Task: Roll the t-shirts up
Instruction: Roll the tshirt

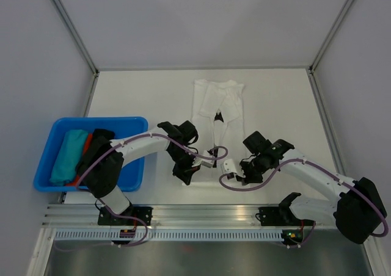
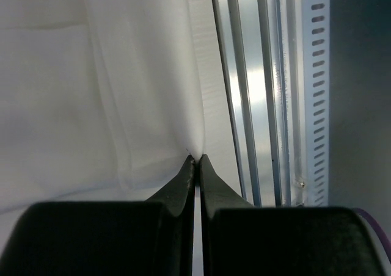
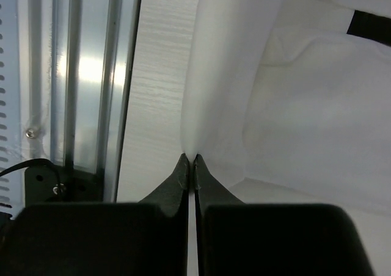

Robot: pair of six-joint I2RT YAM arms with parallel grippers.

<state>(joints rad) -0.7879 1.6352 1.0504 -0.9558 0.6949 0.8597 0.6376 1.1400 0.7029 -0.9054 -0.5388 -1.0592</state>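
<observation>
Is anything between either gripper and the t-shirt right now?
Nothing visible. The left gripper and right gripper are each shut on the near edge of the t-shirt, with cloth pinched between the fingers.

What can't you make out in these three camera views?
Top view: near corners of the white cloth t-shirt, under the left claw and right claw.
Right wrist view: its black print, cut off by the edge.
Top view: teal and red clothes in the blue plastic bin, partly behind the left arm.
</observation>
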